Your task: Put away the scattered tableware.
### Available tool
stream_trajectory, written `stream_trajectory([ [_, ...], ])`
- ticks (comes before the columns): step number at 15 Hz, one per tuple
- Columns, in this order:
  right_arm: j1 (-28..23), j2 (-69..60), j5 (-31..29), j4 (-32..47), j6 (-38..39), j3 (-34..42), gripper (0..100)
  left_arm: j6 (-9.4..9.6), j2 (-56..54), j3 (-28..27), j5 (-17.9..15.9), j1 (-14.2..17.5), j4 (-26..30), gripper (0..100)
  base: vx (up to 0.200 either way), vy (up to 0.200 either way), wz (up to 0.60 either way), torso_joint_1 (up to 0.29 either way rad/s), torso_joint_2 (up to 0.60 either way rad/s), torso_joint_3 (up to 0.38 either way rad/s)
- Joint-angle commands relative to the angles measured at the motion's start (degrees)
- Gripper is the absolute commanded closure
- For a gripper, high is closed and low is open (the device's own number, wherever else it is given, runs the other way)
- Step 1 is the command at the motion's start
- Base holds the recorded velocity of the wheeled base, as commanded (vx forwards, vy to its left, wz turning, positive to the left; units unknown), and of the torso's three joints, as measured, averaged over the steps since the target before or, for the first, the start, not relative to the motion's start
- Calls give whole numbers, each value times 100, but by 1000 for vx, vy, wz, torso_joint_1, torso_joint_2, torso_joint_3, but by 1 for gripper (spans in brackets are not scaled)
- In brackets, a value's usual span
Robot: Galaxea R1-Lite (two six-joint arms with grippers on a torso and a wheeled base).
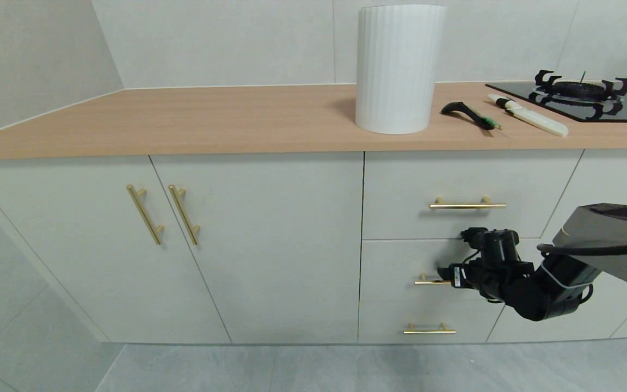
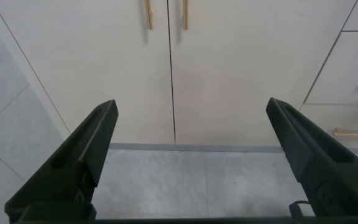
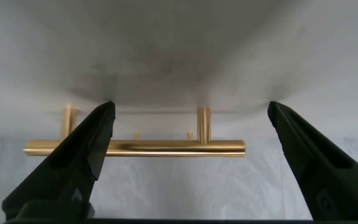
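— Where is the tableware lying?
— A black-handled utensil (image 1: 468, 113) and a white knife (image 1: 528, 114) are lying toward the right end of the surface (image 1: 210, 120), between the white ribbed container (image 1: 398, 68) and the stove (image 1: 580, 95).
— And the end effectors?
— The right end effector (image 3: 190, 124) is gaping wide just in front of the middle drawer's brass handle (image 3: 135, 148). The left end effector (image 2: 191, 104) is also spreading wide, facing the cupboard doors (image 2: 229, 74) low by the floor (image 2: 185, 180).

Matt wooden countertop (image 1: 183, 117), shiny brass-coloured handle (image 3: 135, 148), glossy black hob (image 1: 618, 109)
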Motion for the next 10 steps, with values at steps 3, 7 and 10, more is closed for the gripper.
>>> stream_trajectory([
  [3, 1, 251, -90, -20, -1, -133, 0, 0, 7, 0, 1, 0, -1, 0, 0, 0, 0, 0, 0, 0],
  [7, 1, 260, -81, 173, -27, -98, 0, 0, 7, 0, 1, 0, -1, 0, 0, 0, 0, 0, 0, 0],
  [10, 1, 198, -81, 323, -36, -54, 0, 0, 7, 0, 1, 0, -1, 0, 0, 0, 0, 0, 0, 0],
])
